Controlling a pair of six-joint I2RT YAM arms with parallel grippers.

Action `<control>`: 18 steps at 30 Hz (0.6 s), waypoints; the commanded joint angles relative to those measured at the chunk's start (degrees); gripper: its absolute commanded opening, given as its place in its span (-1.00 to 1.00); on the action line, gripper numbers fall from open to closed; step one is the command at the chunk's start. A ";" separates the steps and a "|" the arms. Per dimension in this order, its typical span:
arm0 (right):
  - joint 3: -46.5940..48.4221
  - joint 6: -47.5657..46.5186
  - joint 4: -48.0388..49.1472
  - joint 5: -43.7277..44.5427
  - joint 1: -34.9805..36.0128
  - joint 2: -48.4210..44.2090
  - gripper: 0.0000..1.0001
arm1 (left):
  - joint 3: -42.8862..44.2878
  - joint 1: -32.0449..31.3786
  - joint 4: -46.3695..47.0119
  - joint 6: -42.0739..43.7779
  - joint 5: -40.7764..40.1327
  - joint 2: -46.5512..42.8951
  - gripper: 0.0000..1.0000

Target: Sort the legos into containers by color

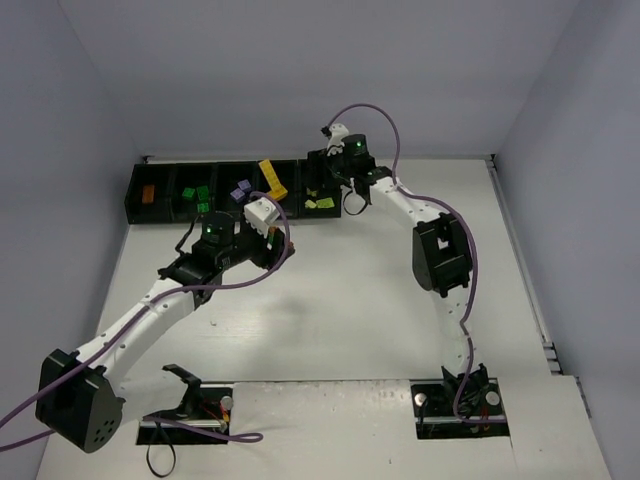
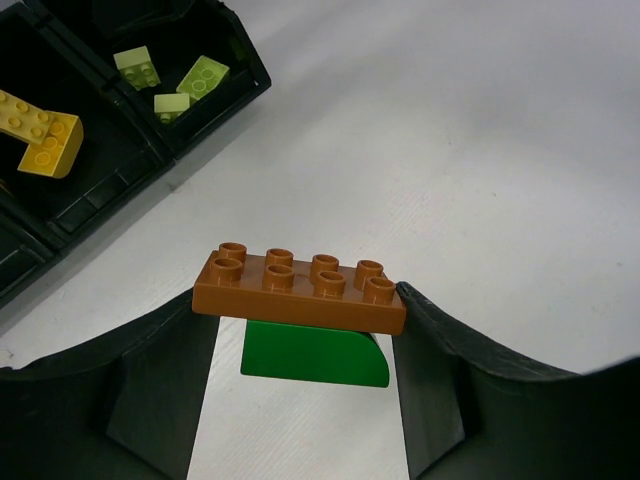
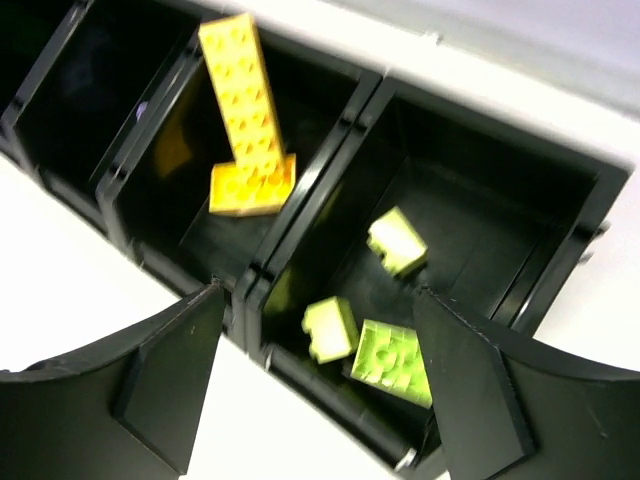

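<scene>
The legos lie sorted in the containers; lime bricks sit in the end bin below the right claw, which is spread and empty. The left claw pinches an orange-brown brick by its ends, a green piece beneath, over the worktop, presumably bound for its bin.

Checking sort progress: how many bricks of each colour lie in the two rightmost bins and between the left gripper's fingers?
Lime bricks: 3, rightmost bin
Yellow bricks: 2, touching, next bin
Orange-brown brick: 1, in left gripper
Dark green brick: 1, under the orange-brown one
Total: 7
</scene>
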 commanded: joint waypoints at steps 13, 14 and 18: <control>-20.60 10.66 1.83 -30.05 1.17 -29.93 0.36 | 4.61 0.20 3.35 18.83 4.90 -0.38 -0.60; -21.82 11.36 1.83 -30.69 1.52 -31.95 0.34 | 4.96 0.20 3.35 19.18 5.07 -0.02 -0.59; -26.23 12.16 1.57 -32.88 5.20 -35.48 0.32 | 6.90 0.20 3.70 20.33 5.52 2.52 -0.59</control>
